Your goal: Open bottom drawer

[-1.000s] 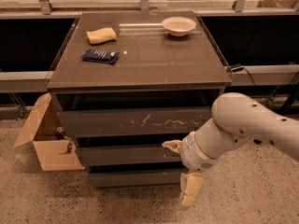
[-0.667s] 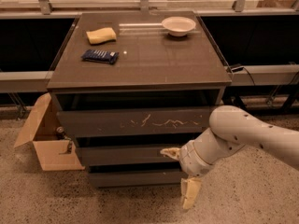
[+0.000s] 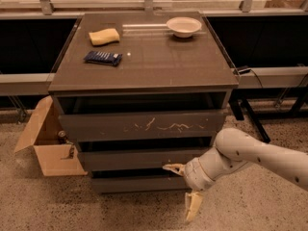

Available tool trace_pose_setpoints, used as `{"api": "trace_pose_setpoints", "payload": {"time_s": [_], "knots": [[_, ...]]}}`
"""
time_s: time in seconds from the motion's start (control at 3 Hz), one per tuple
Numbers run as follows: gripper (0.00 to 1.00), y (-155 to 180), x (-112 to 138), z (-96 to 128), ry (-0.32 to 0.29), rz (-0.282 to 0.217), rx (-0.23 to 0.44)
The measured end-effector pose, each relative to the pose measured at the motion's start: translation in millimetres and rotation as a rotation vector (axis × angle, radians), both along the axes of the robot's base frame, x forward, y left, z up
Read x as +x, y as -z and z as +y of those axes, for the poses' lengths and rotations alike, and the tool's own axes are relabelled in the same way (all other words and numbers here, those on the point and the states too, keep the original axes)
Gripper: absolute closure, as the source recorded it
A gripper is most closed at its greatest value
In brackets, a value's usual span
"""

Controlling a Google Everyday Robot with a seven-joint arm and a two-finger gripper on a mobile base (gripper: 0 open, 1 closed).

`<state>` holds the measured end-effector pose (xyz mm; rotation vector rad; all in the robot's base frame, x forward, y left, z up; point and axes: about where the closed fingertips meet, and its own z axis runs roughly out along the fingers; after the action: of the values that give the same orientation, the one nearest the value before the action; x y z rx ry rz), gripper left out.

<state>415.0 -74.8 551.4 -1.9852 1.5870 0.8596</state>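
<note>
Not opened yet. Front of bottom drawer (image 3: 137,184) at foot of cabinet (image 3: 144,61) looks shut, tucked under middle drawer (image 3: 139,159). Claw (image 3: 176,193) spread wide at its right end, gripping nothing. Left to do: catch the front edge, pull out.

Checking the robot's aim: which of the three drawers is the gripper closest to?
The bottom drawer, slimmest and lowest; the gripper is open at its right end.

Arm (image 3: 260,154) reaches in low from right, hand (image 3: 178,192) splayed wide.
</note>
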Motion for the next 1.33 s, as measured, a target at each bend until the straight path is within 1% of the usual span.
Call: {"api": "trace_pose_setpoints", "payload": {"time_s": [0.33, 0.67, 1.0, 1.33], "knots": [[0.0, 0.1, -0.1, 0.0, 0.0, 0.001, 0.0], [0.0, 16.2, 1.3, 4.1, -0.027, 0.004, -0.047], [0.0, 54.5, 16.9, -5.0, -0.038, -0.007, -0.112], [0.0, 94.0, 36.6, -28.7, -0.026, -0.038, -0.135]]}}
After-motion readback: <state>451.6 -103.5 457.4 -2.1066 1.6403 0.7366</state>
